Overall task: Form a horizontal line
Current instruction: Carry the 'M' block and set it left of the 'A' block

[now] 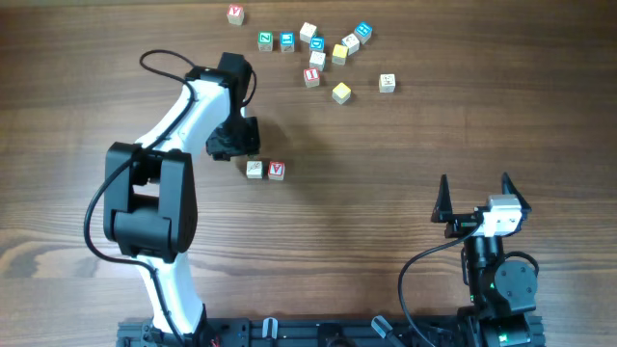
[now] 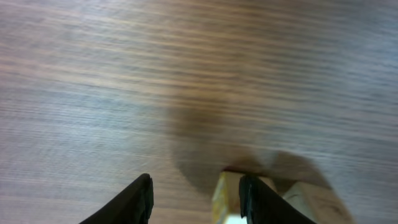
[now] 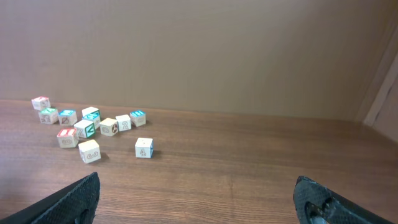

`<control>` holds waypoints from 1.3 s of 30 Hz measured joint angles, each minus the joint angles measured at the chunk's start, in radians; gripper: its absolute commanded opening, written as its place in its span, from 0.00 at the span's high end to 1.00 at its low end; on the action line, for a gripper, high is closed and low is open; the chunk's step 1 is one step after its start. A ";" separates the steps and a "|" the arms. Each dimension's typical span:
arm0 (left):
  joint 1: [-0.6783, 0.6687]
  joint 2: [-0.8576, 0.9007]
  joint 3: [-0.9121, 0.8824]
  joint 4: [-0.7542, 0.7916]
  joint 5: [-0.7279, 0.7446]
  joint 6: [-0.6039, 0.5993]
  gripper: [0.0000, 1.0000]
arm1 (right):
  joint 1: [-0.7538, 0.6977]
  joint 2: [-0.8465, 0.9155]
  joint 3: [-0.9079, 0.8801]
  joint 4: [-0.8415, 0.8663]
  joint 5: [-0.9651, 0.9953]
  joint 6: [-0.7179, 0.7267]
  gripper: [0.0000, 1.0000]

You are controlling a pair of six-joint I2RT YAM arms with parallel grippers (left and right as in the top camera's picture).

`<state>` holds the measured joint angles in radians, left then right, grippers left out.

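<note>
Left arm: the white-and-black left arm (image 1: pixel 183 116) stands highest over the brown wood-grain counter (image 1: pixel 405 193). The left jaws are apart and clamp nothing, hanging just beside the pair of cubes.
Pair: a pale wooden cube (image 1: pixel 254 169) and a red-lettered wooden cube (image 1: pixel 277 171) sit side by side, a small gap between them, in a short left-to-right row. In the left wrist view the pale cube (image 2: pixel 227 193) shows at the inner edge of one finger, partly hidden.
Cluster: a loose cluster of small wooden letter cubes (image 1: pixel 317 53) with teal, red, yellow and plain faces lies scattered at the far edge, well apart from the pair. A lone red-marked cube (image 1: pixel 235 14) sits off its left side.
Right arm: the black right arm (image 1: pixel 496 275) is at the near right, well apart from every cube. The right jaws are spread wide and empty.
</note>
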<state>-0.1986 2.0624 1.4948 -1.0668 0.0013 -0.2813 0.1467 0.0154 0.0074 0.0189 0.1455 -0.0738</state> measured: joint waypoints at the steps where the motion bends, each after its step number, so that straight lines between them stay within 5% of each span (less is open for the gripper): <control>1: 0.011 0.000 0.000 -0.019 0.000 -0.002 0.53 | 0.000 0.000 0.000 0.000 0.000 0.000 0.00; 7: 0.046 0.000 0.000 -0.079 0.000 -0.010 0.53 | 0.000 0.000 0.000 0.000 0.000 0.000 0.00; 11: 0.055 0.000 0.000 -0.114 0.000 -0.012 0.71 | 0.000 0.000 0.000 0.000 0.000 0.000 0.00; 14: 0.055 0.000 0.000 -0.127 0.000 -0.017 0.76 | 0.000 0.000 0.000 0.000 0.000 0.000 0.00; 39: -0.082 0.000 0.000 -0.099 0.000 -0.008 0.74 | 0.000 0.000 0.000 0.000 0.000 0.000 0.00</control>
<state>-0.2802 2.0624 1.4948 -1.1656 0.0017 -0.2897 0.1467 0.0154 0.0074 0.0189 0.1455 -0.0738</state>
